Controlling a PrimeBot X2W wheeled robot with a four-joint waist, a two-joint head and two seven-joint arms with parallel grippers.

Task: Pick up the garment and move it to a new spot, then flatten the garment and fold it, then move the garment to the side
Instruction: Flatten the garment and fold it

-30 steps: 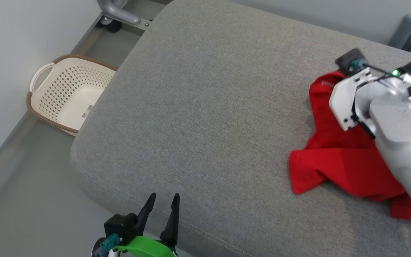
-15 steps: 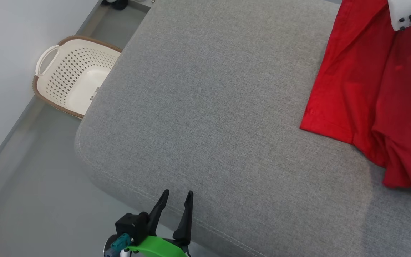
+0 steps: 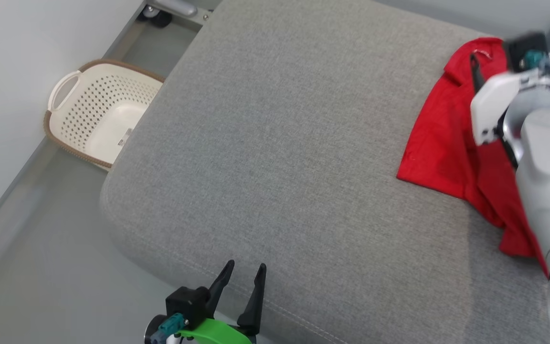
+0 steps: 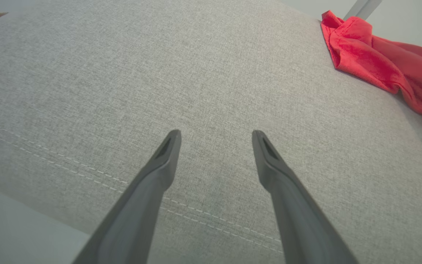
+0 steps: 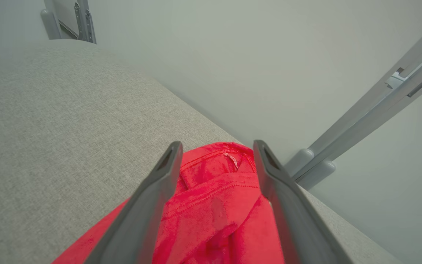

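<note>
head view gives us the red garment (image 3: pixel 439 143) lying crumpled by the far right corner of the grey cushion (image 3: pixel 280 143). our right end effector (image 5: pixel 214 146) hangs over its collar, fingers spread wide, clamping nothing. our left end effector (image 3: pixel 245 267) sits open at the near edge, well apart from the garment.

Right tool (image 5: pixel 217 143), clamped on the red shirt (image 3: pixel 439 138) a second ago, now stands with jaws spread. The shirt, hanging lifted from the tool half a second ago, now lies beneath it on the grey cushion (image 3: pixel 280 143), drawn out longer.
</note>
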